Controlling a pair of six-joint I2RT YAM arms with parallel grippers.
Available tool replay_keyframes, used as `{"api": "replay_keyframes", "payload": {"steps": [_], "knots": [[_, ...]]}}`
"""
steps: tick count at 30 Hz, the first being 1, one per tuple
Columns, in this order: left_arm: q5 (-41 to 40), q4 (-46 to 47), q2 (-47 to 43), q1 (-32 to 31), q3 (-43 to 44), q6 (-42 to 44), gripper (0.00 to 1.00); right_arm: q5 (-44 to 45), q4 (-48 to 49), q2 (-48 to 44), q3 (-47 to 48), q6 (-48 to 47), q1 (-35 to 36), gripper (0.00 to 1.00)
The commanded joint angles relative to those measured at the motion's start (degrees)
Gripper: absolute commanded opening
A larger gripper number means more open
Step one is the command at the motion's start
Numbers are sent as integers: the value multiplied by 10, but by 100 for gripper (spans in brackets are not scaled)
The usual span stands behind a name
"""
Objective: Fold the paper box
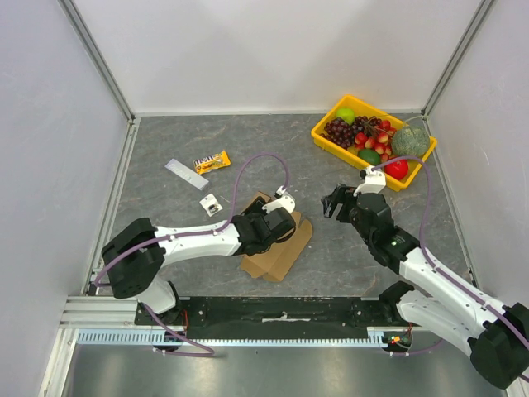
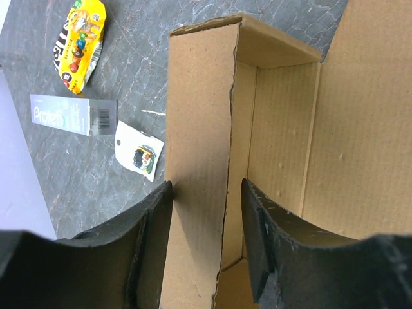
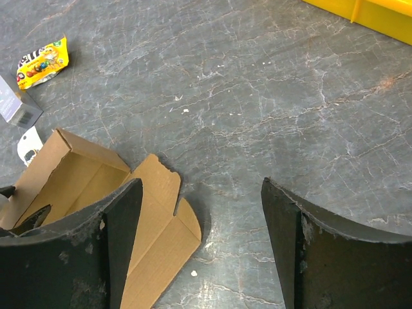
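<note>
We straddle a wall of the paper box [image 2: 199,96]
Our left tool [image 2: 206,190] sits astride its upright side wall, mid-bench [image 3: 257,96]; whether it pinches, we cannot tell. Just right of it, our right tool [image 3: 201,187] hangs wide, holding nothing.

A yellow tray [image 1: 325,118] holding dark grapes [image 1: 339,130], a netted green melon [image 1: 412,142] and other fruit sits on a grey marbled table [image 1: 165,141]. Well left of the tray lie a yellow candy packet [image 1: 212,161], a grey bar box [image 1: 187,174] farther left again, and a small white tag [image 1: 211,203].
</note>
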Motion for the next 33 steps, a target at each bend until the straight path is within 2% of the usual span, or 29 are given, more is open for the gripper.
{"api": "replay_keyframes", "payload": {"steps": [1, 11, 16, 19, 23, 27, 33], "knots": [[-34, 7, 8, -4, 21, 18, 52, -17, 37, -10, -8, 9, -4, 81], [-79, 9, 50, -3, 24, 46, 45, -28, 44, -11, -13, 10, -9, 82], [-84, 9, 50, -3, 36, 46, 35, -30, 45, -14, -13, 10, -10, 82], [-88, 13, 49, -2, 41, 46, 19, -32, 45, -15, -10, 7, -12, 82], [-85, 24, 49, 3, 44, 62, 15, -38, 35, -18, -1, 3, -14, 82], [-50, 39, 49, 22, 42, 53, 10, -40, -10, -22, 24, -10, -16, 84], [62, 70, 47, 76, 23, -26, 2, -31, -96, -28, 76, -24, -20, 86]]}}
